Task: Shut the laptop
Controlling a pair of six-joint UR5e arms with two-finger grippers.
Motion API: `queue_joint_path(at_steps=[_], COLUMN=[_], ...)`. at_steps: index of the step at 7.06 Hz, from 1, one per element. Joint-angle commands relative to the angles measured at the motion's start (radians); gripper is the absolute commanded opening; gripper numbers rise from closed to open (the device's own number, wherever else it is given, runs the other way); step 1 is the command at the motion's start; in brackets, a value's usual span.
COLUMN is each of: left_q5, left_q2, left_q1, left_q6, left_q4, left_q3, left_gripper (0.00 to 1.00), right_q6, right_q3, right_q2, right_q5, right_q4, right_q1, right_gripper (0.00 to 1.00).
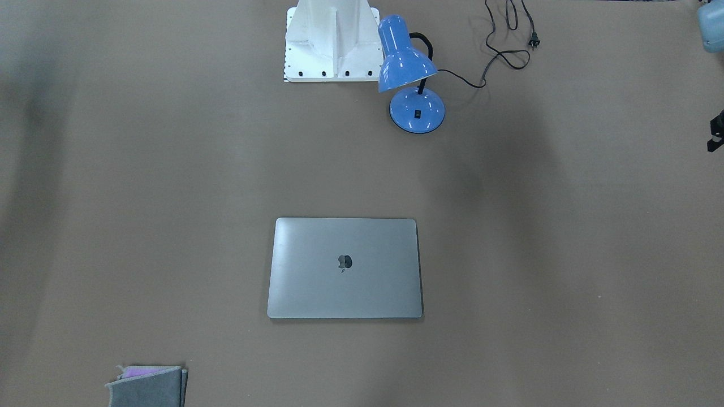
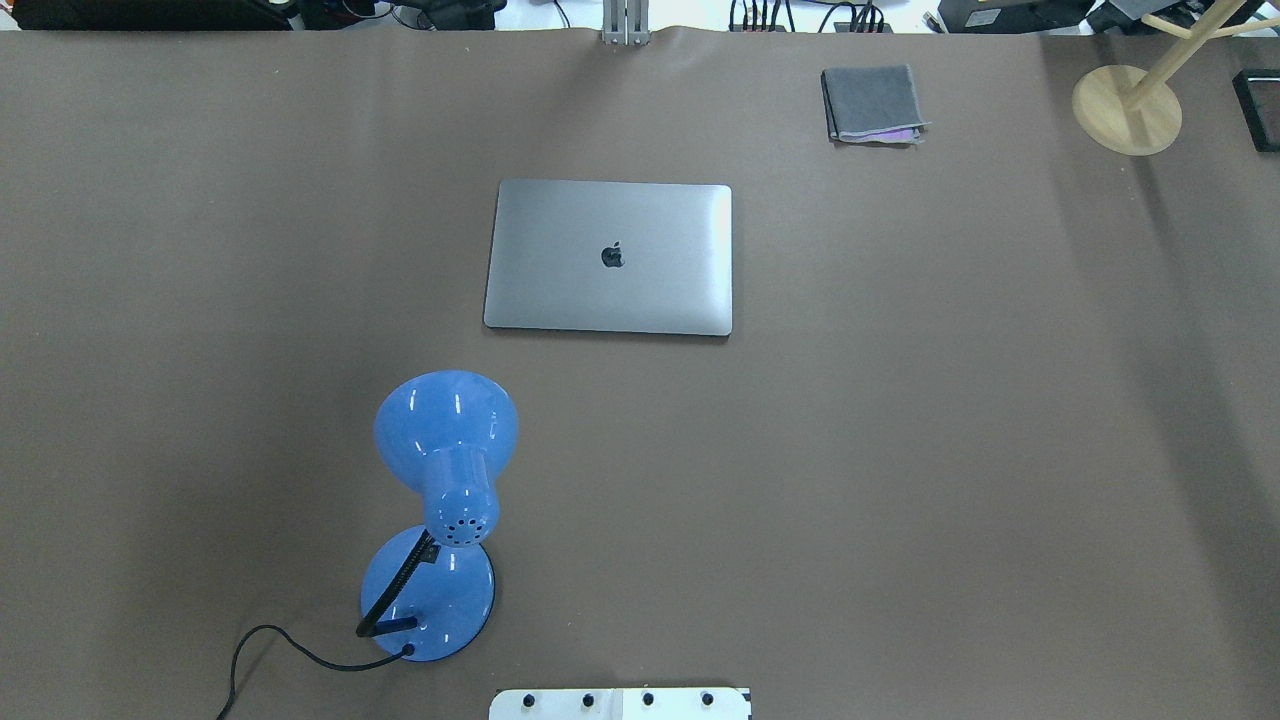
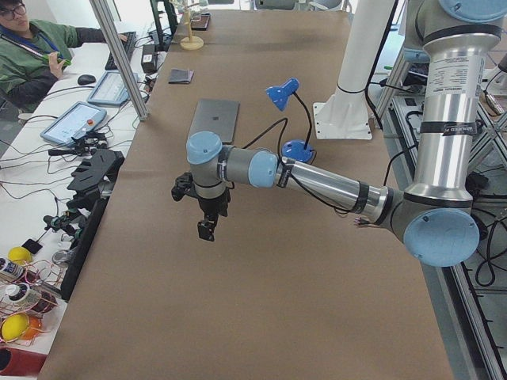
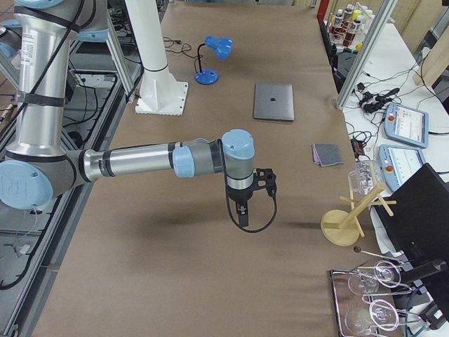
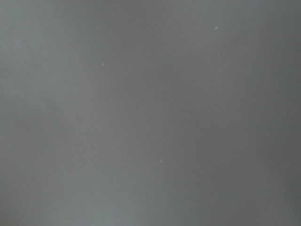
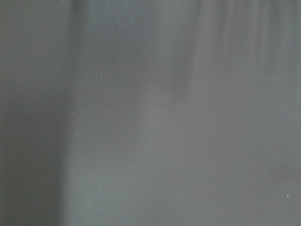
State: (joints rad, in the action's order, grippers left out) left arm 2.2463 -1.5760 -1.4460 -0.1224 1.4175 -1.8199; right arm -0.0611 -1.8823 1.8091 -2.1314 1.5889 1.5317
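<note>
The space-grey laptop [image 1: 345,268] lies flat in the middle of the table with its lid down and the dark apple logo facing up. It also shows in the overhead view [image 2: 610,258] and both side views [image 3: 215,120] [image 4: 273,101]. My left gripper [image 3: 206,229] hangs over bare table far from the laptop, toward the table's left end. My right gripper [image 4: 243,216] hangs over bare table toward the right end. Both show only in side views, and both are open. The wrist views show only table surface.
A blue desk lamp [image 2: 445,500] with a black cord [image 1: 509,39] stands near the robot's white base [image 1: 331,42]. A folded grey cloth [image 2: 872,103] lies at the far side. A wooden stand [image 2: 1127,108] is at the far right corner.
</note>
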Motion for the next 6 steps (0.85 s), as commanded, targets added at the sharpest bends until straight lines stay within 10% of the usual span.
queue_joint_path(at_steps=[1,6], left_q5=[0.033,0.085], left_q2=[0.037,0.033], left_q1=[-0.030,-0.028], left_q6=[0.006,0.003], left_q4=[0.008,0.014], left_q3=[0.028,0.016], left_gripper=[0.99,0.99], right_q6=[-0.020,-0.023], right_q3=[-0.006,-0.015], right_q2=[0.024,0.039], right_q5=[-0.074,-0.143], right_q4=[0.014,0.011], right_q1=[0.015,0.015], right_gripper=[1.00,1.00])
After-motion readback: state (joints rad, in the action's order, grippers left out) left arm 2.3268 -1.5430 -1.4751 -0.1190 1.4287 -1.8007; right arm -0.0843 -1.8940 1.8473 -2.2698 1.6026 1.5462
